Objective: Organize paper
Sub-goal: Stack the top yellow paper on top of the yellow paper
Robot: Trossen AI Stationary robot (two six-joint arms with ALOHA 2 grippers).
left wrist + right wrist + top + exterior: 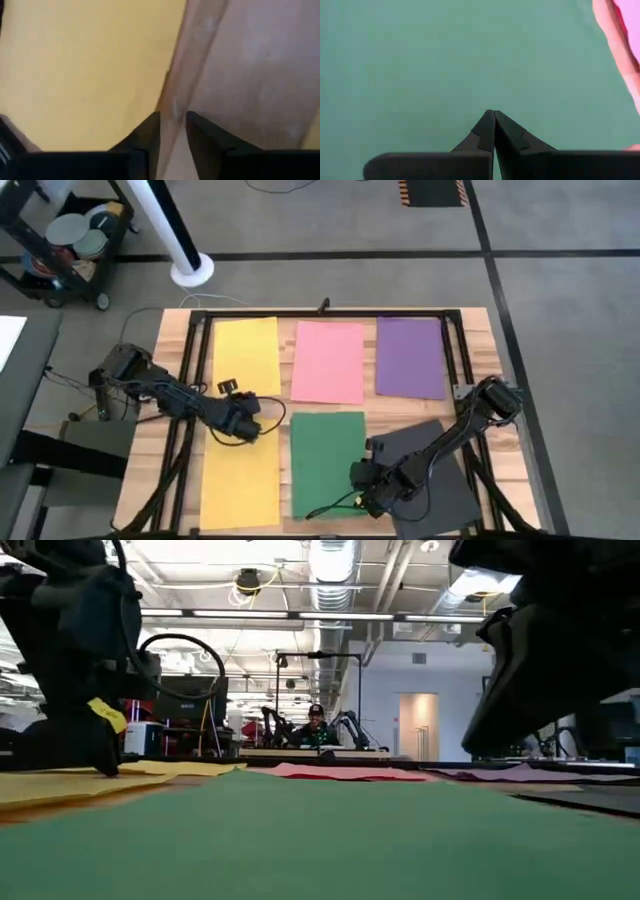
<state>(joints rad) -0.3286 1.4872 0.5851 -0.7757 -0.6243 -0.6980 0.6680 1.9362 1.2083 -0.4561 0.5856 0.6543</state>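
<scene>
Paper sheets lie flat on the wooden table (475, 325): from the left we see two yellow sheets (245, 355), then pink (328, 362) above green (327, 463), then purple (410, 357) above black (445, 480). Our left gripper (243, 423) sits between the yellow sheets, fingers slightly apart. Our right gripper (366, 485) rests at the green sheet's edge, fingers together.

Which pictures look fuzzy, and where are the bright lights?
Left wrist view: the yellow paper sheet is blurred. Low view: the flat green paper sheet up close is soft, and ceiling strip lights glare. High view: evenly lit, sharp.
</scene>
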